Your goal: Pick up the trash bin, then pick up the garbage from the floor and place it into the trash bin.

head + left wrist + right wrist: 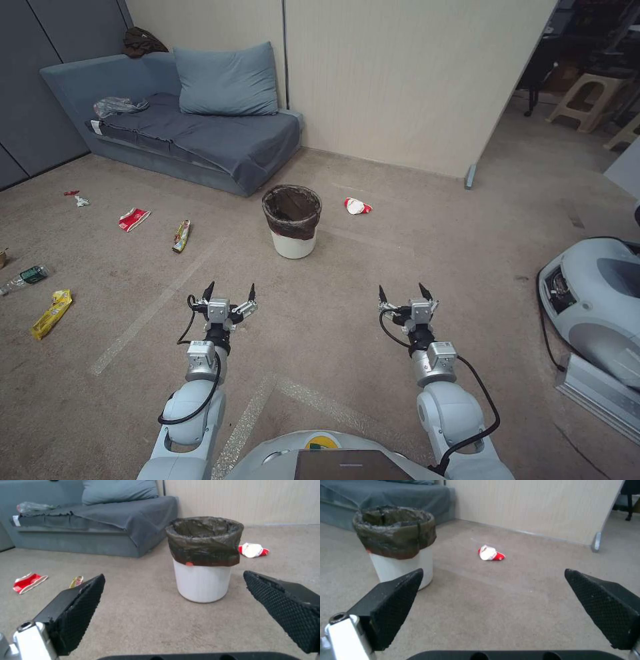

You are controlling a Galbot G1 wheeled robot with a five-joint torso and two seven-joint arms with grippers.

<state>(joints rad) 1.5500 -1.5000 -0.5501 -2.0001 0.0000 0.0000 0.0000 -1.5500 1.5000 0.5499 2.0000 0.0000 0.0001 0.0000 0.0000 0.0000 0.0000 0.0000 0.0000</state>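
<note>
White trash bin (292, 223) upright on carpet, both end effectors spread apart

carpet (333, 293) before trash bin (292, 220) bare; sofa (200, 133) close behind

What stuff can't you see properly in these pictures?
- Bottom of the trash bin: in every view, its liner and wall hide what lies inside.
- Brown scrap: head view, cut off by the left edge.
- Small red-and-white wrapper: head view, too small to identify.
- Words on the crumpled red-and-white wrapper: right wrist view, too blurred.
- Left hand and right hand: open, empty.
</note>
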